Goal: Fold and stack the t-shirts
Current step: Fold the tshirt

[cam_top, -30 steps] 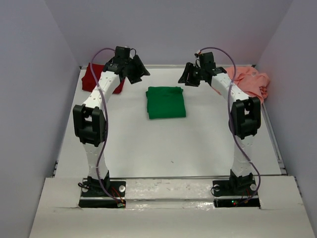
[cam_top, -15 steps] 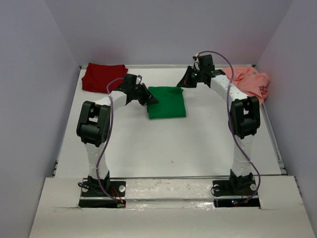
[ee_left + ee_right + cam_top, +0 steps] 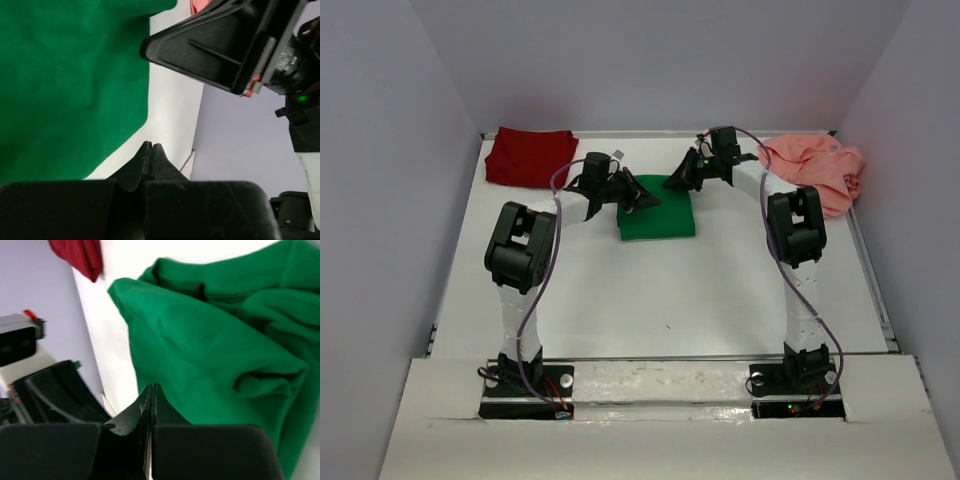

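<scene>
Top view, left to right: dark red t-shirt [image 3: 528,157] lies flat-ish at the far left corner of the white table [image 3: 650,300]. The left gripper [image 3: 640,196] is over the middle of the green t-shirt [image 3: 660,215], which is folded into a neat rectangle mid-table toward the far side. The right gripper [image 3: 686,178] is at the green t-shirt's far edge, near the left gripper. The salmon pink t-shirt [image 3: 820,168] is crumpled at the far right corner. All three shirts are well apart and not stacked.

From the top view, finger state is hard to read.

Left wrist view settles it: the fingers [image 3: 145,160] are pressed flat together with nothing between them, tips above the green t-shirt. The right gripper's black body fills the upper right, close by.

Right wrist view: the fingers [image 3: 146,405] are also pressed together and empty, tips at the edge of the green t-shirt. It also shows folds and thick layers that look flat from above. The red shirt shows at upper left, and the left gripper's body at lower left.
</scene>
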You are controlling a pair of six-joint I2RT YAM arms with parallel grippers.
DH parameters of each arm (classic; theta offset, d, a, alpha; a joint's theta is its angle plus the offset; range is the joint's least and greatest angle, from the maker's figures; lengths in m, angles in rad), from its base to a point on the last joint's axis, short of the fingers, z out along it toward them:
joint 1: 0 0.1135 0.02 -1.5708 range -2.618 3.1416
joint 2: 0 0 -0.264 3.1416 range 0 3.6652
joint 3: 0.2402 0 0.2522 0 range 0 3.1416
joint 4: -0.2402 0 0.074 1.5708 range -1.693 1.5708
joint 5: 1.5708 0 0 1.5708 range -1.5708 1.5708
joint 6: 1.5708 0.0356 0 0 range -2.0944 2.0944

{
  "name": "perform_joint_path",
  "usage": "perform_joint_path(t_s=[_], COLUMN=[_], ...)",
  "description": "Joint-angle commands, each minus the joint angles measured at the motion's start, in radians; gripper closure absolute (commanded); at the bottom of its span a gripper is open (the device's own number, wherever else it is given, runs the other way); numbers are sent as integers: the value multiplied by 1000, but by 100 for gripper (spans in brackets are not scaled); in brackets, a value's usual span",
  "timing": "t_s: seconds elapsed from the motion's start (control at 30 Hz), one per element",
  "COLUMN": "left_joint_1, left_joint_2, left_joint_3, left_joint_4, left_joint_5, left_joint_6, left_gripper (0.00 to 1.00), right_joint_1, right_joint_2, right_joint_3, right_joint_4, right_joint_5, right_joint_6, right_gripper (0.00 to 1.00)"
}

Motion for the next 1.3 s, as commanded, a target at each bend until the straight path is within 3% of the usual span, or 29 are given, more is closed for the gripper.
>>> perform_joint_path(t_s=[0.0,0.7,1.27], left_joint_1=[-16,-38,-61], left_joint_2=[6,169,9], left_joint_3=[-11,21,-120], left_joint_4=[1,-254,-360], left_joint_5=[-2,-125,-108], left_joint_6=[-6,51,103], left_gripper=[100,100,100], right_joint_1=[-8,11,11], right_joint_2=[18,115,271], right_joint_3=[-3,53,214], right_joint_4=[155,192,263], right_joint_5=[-87,-102,33], right_joint_6=[82,110,-43], right_gripper=[100,100,100])
